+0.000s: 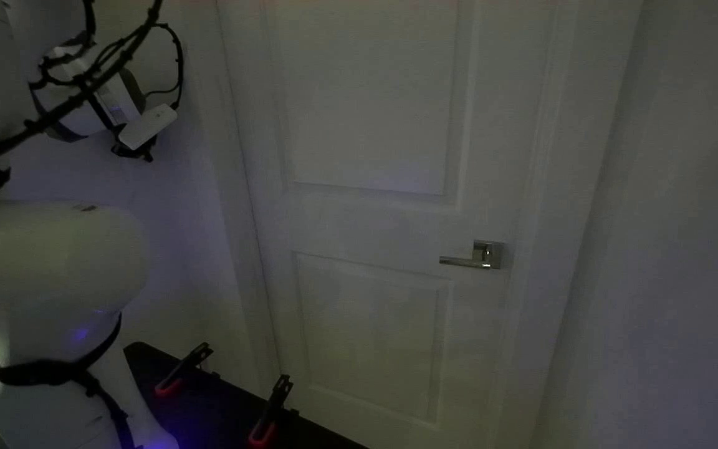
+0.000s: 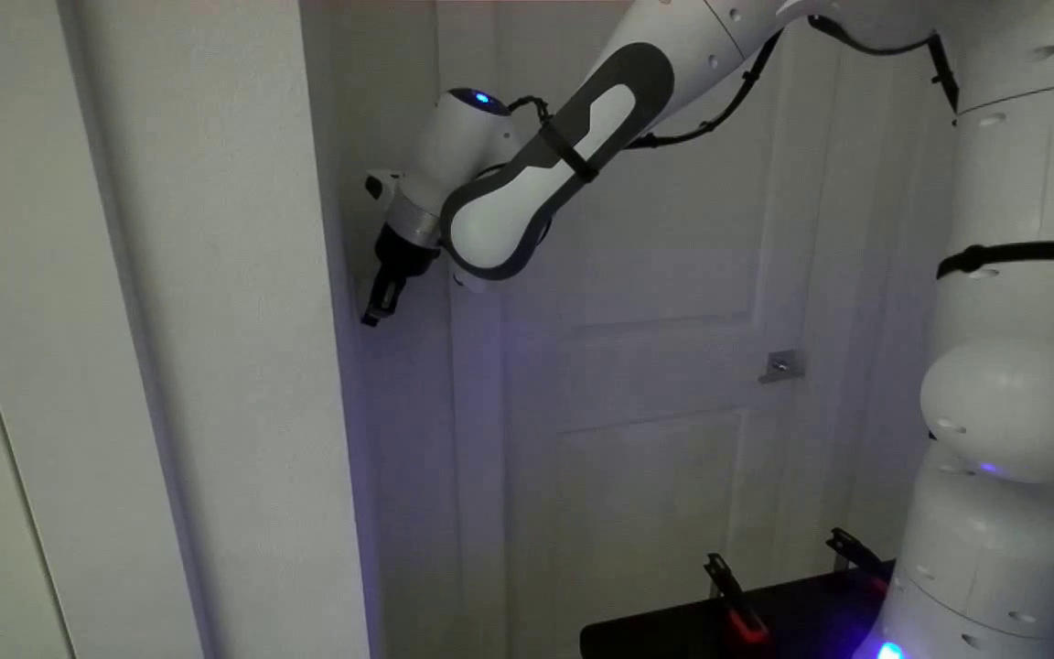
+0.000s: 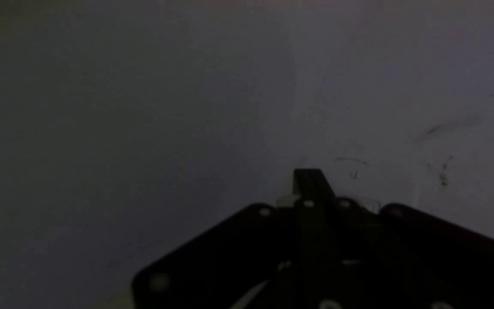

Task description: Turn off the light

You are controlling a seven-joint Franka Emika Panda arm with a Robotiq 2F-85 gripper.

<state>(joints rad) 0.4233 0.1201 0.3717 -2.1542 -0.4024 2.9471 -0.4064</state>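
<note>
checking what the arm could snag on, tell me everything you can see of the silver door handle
The silver door handle looks like polished metal: a square plate with a straight, slim lever low on it. It sits on the pale panelled door, near its edge. In both exterior views the lever points toward the door's middle and looks roughly level, seemingly unpressed. Nothing but the door is seen touching it.

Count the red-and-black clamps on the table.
2, both on the black table's door-side edge: one clamp nearer the visible corner, a second clamp farther along. Both exterior views appear to show this same pair; others could be hidden behind the arm.
</note>
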